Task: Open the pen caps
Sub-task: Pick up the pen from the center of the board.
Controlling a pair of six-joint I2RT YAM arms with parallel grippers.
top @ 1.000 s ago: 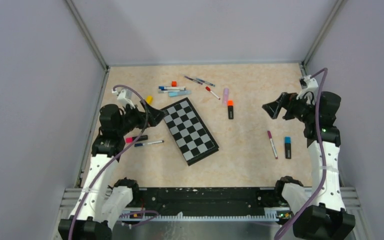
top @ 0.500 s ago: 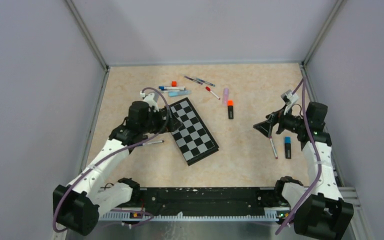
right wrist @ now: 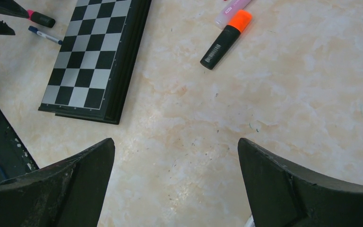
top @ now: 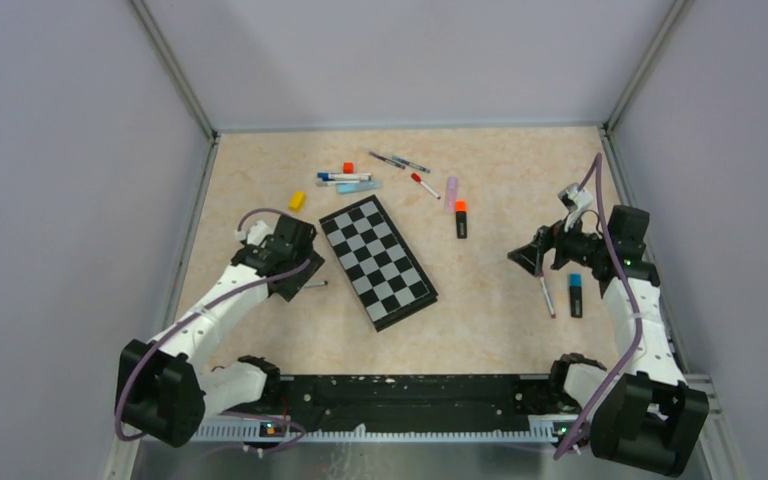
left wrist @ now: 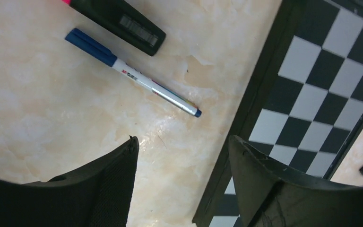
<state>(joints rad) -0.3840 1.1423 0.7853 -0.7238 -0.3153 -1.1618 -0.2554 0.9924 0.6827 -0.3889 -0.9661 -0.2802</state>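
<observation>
Left wrist shows one blue pen cap (left wrist: 90, 47), one chessboard (left wrist: 312, 94); both arms' jaws apart, empty.

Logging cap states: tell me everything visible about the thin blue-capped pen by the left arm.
The thin pen lies flat on the table, blue cap on, with a white-to-silvery printed barrel and a small blue end plug. It sits slanted between the black marker and the chessboard, touching neither. The left gripper hovers open near it, not in contact.

Both end effectors (left wrist: 182, 142) (right wrist: 176, 144), jaws seemingly apart.
</observation>
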